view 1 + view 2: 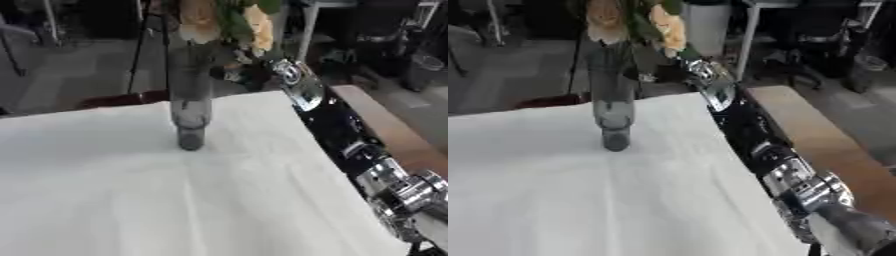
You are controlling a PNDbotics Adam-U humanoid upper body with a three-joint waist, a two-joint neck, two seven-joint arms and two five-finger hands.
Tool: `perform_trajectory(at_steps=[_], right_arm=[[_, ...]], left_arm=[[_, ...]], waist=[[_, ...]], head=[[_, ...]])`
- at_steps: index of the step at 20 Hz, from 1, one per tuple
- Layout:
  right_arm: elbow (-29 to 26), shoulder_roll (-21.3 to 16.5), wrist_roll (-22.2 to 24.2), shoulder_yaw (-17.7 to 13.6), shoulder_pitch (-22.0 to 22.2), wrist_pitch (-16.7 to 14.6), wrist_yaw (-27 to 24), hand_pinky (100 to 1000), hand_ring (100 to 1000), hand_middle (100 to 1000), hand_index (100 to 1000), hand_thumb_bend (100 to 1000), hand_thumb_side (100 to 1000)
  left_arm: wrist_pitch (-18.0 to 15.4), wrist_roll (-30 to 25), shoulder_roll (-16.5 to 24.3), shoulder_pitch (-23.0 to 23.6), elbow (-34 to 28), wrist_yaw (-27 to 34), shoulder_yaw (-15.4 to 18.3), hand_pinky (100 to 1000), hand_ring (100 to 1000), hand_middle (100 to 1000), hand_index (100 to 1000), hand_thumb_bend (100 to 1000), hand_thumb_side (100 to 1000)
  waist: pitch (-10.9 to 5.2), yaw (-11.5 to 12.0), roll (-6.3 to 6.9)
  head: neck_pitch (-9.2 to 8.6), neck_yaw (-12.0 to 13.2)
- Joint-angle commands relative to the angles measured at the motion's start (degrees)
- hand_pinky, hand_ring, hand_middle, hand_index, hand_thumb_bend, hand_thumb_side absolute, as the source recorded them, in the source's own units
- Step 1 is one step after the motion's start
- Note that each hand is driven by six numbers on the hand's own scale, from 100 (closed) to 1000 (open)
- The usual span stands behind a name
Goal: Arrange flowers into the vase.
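While my right arm (750, 127) reaches toward 11 o'clock, its robot hand (249, 70) sits behind the flowers (229, 22); grip unclear. They stand in the vase (190, 107) on the bench (131, 190).

A clear, glossy glass vase (190, 107) stands on matt white cloth (157, 190); the arm (798, 180) is shiny metal.

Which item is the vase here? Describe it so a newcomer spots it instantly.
Start at the white-covered table that fills most of the view. Near its far edge, left of the robot's right arm, stands the vase: a tall, narrow, clear smoky-grey tube. It is the only upright thing on the cloth, with pale yellow flowers and green leaves at its top.
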Motion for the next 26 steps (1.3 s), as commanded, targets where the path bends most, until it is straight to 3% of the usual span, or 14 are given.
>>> perform_trajectory(at_steps=[1, 6, 17, 20, 26], right_arm=[[-2.6, -2.8, -0.1, -0.8, -0.1, 0.2, -1.3, 1000, 1000, 947, 1000, 703, 765], [-7.0, -3.7, -1.8, -2.3, 3.6, -0.8, -4.0, 1000, 1000, 934, 1000, 708, 742], [-20.9, -3.7, -3.5, -6.2, 14.6, 3.7, -12.0, 1000, 1000, 899, 1000, 689, 737], [-23.0, -3.6, -3.3, -6.7, 15.7, 5.0, -12.9, 1000, 1000, 899, 1000, 689, 737], [-30.5, 1.6, -5.3, -9.7, 22.7, 5.2, -16.2, 1000, 1000, 841, 1000, 658, 718]], left_arm=[[-0.1, 0.3, 1.4, -0.5, -0.7, 0.0, 0.6, 580, 695, 616, 660, 890, 644], [-0.2, 0.8, 1.4, -0.3, -0.8, -0.2, 1.2, 580, 696, 619, 660, 893, 641], [-0.4, 1.6, 1.4, -0.2, -1.1, -0.6, 2.0, 580, 696, 621, 660, 900, 635], [-0.4, 1.6, 1.4, -0.2, -1.1, -0.6, 2.1, 580, 696, 621, 660, 900, 635], [-0.6, 2.5, 1.2, 0.0, -1.2, -0.8, 3.0, 580, 698, 624, 671, 903, 631]], waist=[[-1.3, -0.3, 0.3], [-1.31, -2.3, 0.21], [-1.02, -4.4, 0.32], [-1.0, -4.5, 0.34], [-0.25, -6.0, 0.85]], head=[[0.16, 0.2], [0.6, 0.9], [0.17, 2.0], [0.13, 2.1], [-1.18, 4.6]])
